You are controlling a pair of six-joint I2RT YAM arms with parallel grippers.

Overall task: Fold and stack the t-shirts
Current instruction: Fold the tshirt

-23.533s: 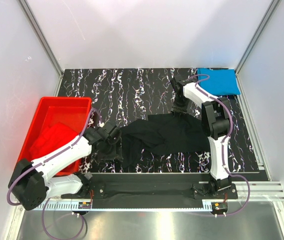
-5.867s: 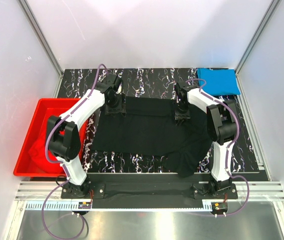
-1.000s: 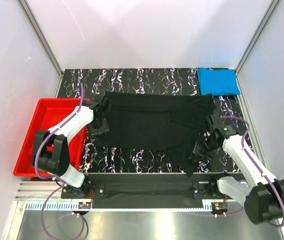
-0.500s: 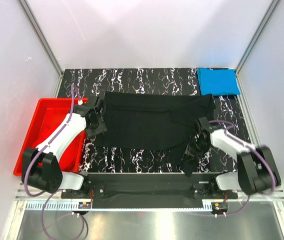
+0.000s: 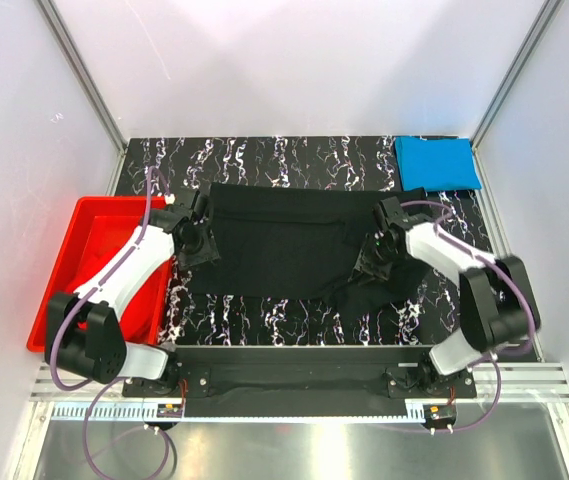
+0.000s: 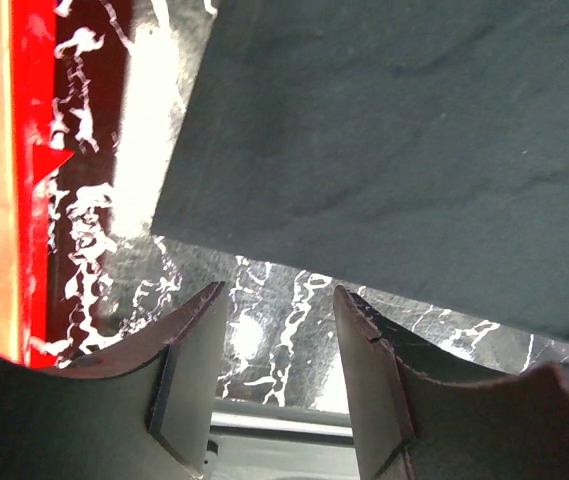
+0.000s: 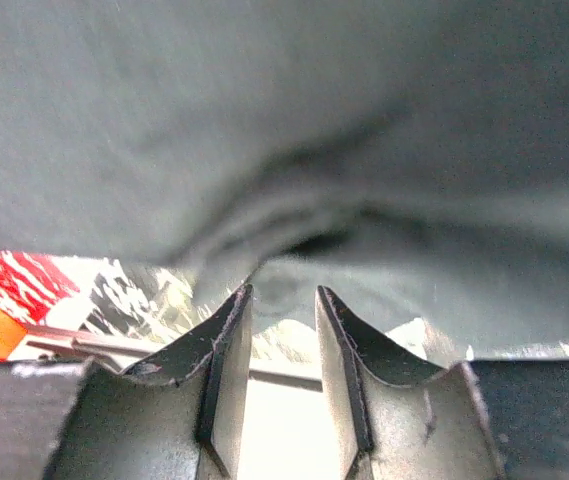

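The black shirt point(image 7: 284, 120) is blurred in the right wrist view; the right gripper point(image 7: 282, 293) is not pinching it. The left wrist view cuts it off at top and right

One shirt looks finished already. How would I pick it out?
Look at the black marbled table, then its far right corner. The bright blue t-shirt lies there, folded into a neat flat rectangle. The black t-shirt is spread wide mid-table, and the red tub sits at the left.
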